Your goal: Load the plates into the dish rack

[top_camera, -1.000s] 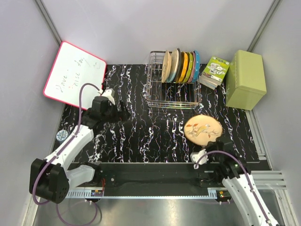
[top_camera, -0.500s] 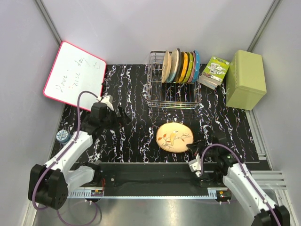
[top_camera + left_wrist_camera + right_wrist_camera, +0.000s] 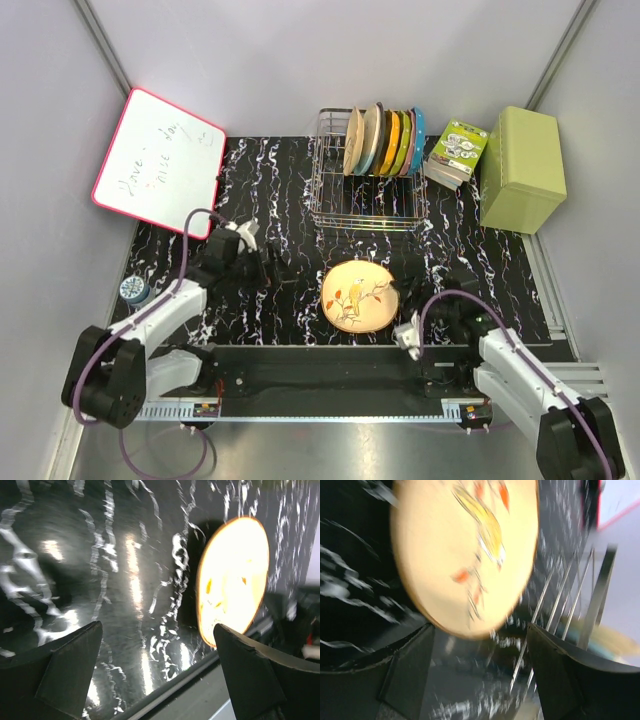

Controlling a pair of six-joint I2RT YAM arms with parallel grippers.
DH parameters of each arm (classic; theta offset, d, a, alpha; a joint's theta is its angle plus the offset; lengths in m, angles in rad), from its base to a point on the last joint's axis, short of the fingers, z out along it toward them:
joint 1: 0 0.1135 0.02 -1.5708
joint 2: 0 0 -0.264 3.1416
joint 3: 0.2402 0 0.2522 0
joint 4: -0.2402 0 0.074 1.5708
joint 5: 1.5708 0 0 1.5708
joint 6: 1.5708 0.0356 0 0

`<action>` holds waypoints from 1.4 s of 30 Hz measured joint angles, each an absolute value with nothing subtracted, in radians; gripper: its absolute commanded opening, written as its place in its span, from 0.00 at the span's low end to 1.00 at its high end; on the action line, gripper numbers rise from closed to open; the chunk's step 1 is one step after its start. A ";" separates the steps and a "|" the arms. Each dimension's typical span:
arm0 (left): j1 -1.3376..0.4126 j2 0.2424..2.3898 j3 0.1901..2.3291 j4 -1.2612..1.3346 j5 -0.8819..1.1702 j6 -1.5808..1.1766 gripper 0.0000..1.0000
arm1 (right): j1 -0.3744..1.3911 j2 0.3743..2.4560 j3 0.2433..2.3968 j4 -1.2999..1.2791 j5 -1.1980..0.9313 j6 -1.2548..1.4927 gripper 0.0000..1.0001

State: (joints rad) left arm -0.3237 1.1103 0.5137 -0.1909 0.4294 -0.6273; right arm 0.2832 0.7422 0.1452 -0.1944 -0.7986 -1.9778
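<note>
plain grey walls enclose a black marbled tabletop.

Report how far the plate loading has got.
Done: several plates stand in the dish rack. In hand: nothing; the left gripper and right gripper are open, the right beside the peach plate lying flat on the table. Left: stand that plate in the rack.

The left arm stretches low from its base toward two o'clock; the left gripper points toward three o'clock, its fingers spread wide with nothing between them. The right arm reaches toward ten o'clock; the right gripper aims near nine o'clock, jaws parted and gripping nothing.
</note>
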 measured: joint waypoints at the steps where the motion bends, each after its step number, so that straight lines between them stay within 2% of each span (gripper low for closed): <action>1: -0.343 1.126 0.516 -0.180 0.436 -0.629 0.99 | 0.283 0.752 0.180 -0.202 -0.754 -1.936 0.90; 6: -0.439 1.240 0.542 -0.116 0.444 -0.639 0.88 | 0.242 0.903 0.443 -0.212 -0.534 -1.620 0.95; 7: -0.452 1.269 0.545 -0.095 0.445 -0.649 0.87 | 0.231 0.942 0.500 -0.213 -0.491 -1.516 1.00; 14: -0.507 1.461 0.591 0.025 0.441 -0.705 0.78 | 0.187 1.263 0.998 -0.373 -0.367 -0.677 1.00; 17: -0.556 1.520 0.615 0.082 0.447 -0.716 0.73 | 0.182 1.349 1.107 -0.411 -0.374 -0.334 0.99; 21: -0.616 1.588 0.657 0.122 0.456 -0.723 0.56 | 0.181 1.337 1.055 -0.439 -0.405 0.014 0.98; 22: -0.627 1.609 0.670 0.127 0.460 -0.727 0.44 | 0.181 1.321 1.025 -0.440 -0.411 0.086 0.98; 25: -0.647 1.667 0.707 0.131 0.470 -0.735 0.28 | 0.180 1.263 0.934 -0.464 -0.431 0.296 0.97; 26: -0.648 1.684 0.714 0.130 0.469 -0.736 0.13 | 0.179 1.240 0.898 -0.469 -0.441 0.369 0.95; 28: -0.646 1.706 0.722 0.130 0.482 -0.748 0.00 | 0.175 1.214 0.849 -0.487 -0.462 0.456 0.91; 30: -0.636 1.711 0.724 0.142 0.503 -0.770 0.00 | 0.173 1.195 0.796 -0.509 -0.476 0.512 0.87; 35: -0.595 1.710 0.702 0.180 0.561 -0.781 0.00 | 0.154 1.203 0.700 -0.546 -0.524 0.572 0.84; 42: -0.546 1.770 0.689 0.236 0.691 -0.763 0.00 | 0.147 1.280 0.623 -0.462 -0.605 0.631 0.78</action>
State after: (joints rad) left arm -0.5465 1.7702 0.6888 0.2359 0.6907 -0.7628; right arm 0.1474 1.2804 0.6231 -0.4622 -0.6052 0.6308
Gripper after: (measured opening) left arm 0.036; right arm 0.812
